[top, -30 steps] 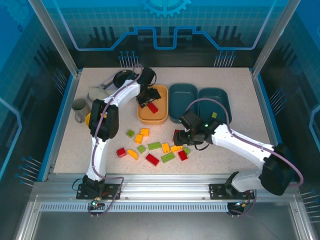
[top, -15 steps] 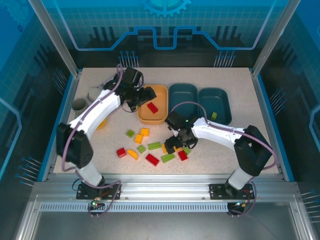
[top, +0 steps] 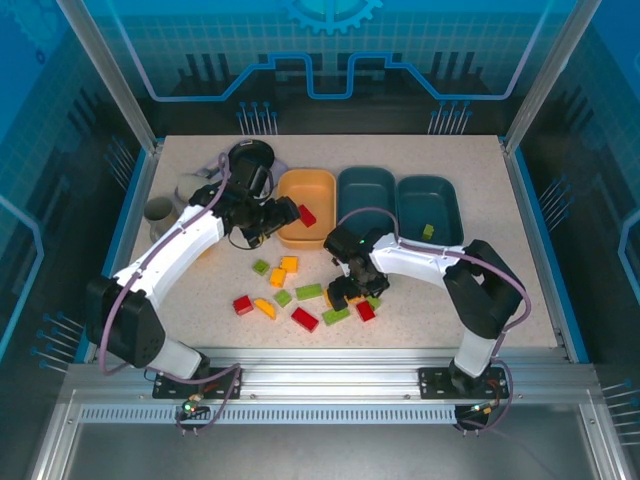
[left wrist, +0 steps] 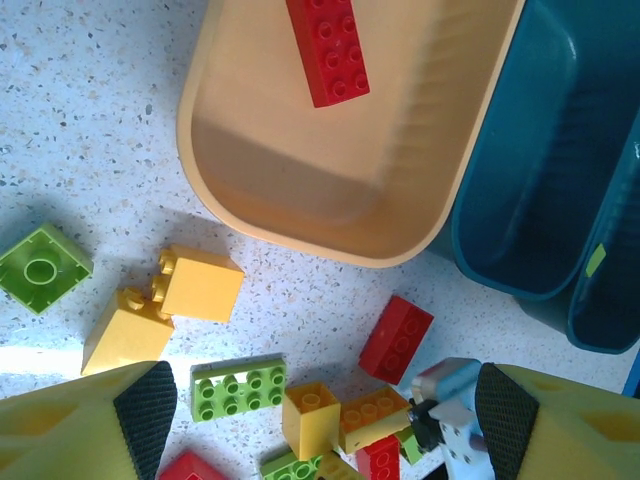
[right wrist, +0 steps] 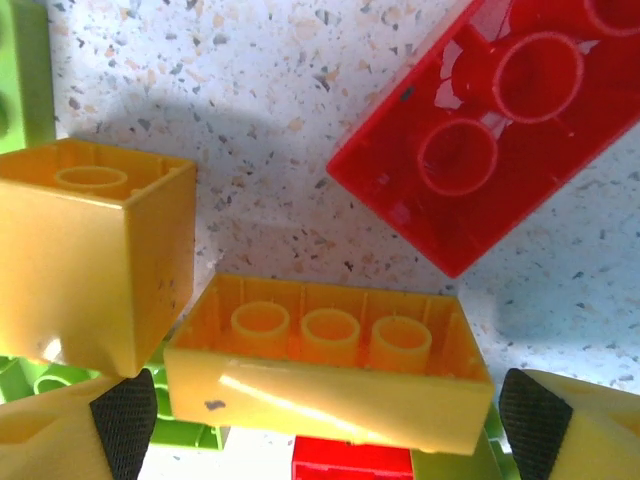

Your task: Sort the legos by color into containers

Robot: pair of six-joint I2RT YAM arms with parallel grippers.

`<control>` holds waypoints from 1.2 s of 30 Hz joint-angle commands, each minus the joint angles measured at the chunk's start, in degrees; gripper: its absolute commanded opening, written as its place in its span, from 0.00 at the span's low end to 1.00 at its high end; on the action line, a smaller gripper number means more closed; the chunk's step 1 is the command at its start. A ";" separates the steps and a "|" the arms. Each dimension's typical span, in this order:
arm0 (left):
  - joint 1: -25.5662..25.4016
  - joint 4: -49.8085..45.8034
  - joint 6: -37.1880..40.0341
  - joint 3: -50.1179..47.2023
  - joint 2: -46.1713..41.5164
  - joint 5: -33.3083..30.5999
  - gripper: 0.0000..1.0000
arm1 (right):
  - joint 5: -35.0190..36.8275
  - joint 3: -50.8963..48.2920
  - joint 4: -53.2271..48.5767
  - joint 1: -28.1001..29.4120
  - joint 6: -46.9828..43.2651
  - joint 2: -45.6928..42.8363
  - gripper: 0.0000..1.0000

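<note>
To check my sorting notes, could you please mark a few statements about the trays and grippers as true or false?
1. The orange tray holds one red brick. True.
2. The right-hand teal tray holds a yellow brick. False: it holds a green brick.
3. The right gripper is over the loose bricks, jaws open. True.
4. The left gripper grips a red brick. False: it is open and empty.
</note>
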 commanded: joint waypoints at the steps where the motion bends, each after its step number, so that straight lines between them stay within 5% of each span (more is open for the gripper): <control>1: -0.24 -0.25 -0.46 0.46 -1.56 1.81 0.82 | -1.15 1.51 0.58 -0.38 0.62 1.04 0.89; 20: -0.27 3.99 -1.73 -9.16 -11.49 8.98 0.83 | 0.65 -1.35 1.46 -0.91 4.20 -0.94 0.63; 36: -0.96 7.46 -4.48 -18.79 -18.67 14.37 0.83 | 4.44 1.10 -3.65 -3.31 4.96 -8.46 0.59</control>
